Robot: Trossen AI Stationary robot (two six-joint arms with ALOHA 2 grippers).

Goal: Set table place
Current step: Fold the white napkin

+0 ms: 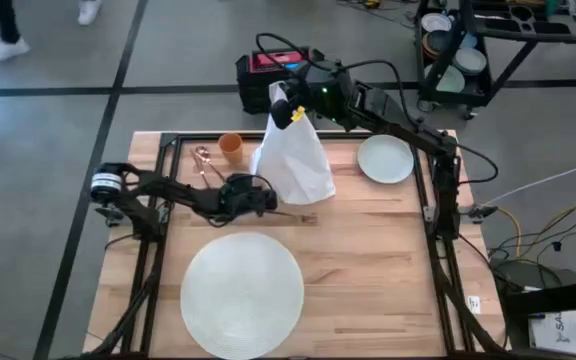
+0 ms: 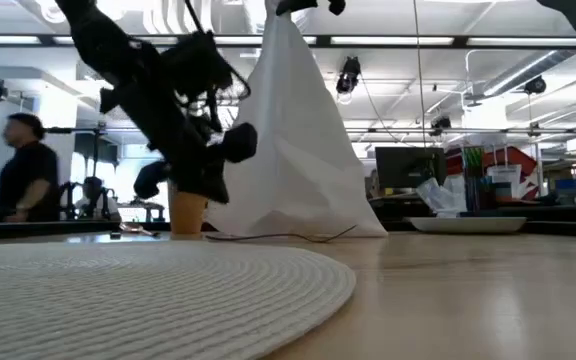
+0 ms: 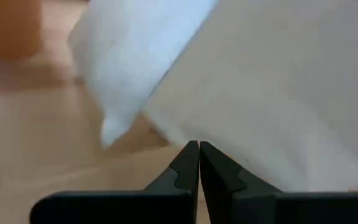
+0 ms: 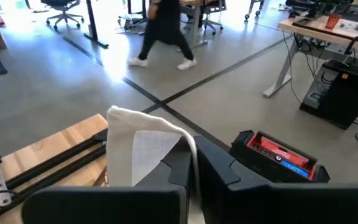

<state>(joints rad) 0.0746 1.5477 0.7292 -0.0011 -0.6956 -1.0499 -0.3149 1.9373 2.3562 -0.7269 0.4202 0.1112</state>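
A white cloth napkin hangs down to the table [image 1: 368, 260] near its far edge, its bottom spread on the wood. My right gripper [image 1: 290, 108] is shut on the napkin's top. My left gripper [image 1: 271, 200] is shut low at the napkin's near left side [image 3: 278, 93]. The place, a round white mat [image 1: 241, 293], lies at the near edge. A pale plate [image 1: 385, 158] lies at the far right. An orange cup [image 1: 231, 147] stands left of the napkin. My right gripper pinches the napkin's folded top edge [image 4: 166, 140] between its two fingers, coming from the right side. The napkin hangs upright below the fingers, its bottom [image 2: 298, 225] on the table. My left gripper's shut fingertips [image 3: 191, 155] stand at the napkin's lower edge; whether they touch it, I cannot tell.
Copper-coloured cutlery [image 1: 204, 160] lies left of the cup. A copper-coloured fork lies on the wood in front of the napkin. Black frame rails [image 1: 168, 170] run along the table's sides. A black box with a red top [image 4: 278, 155] sits beyond the far edge.
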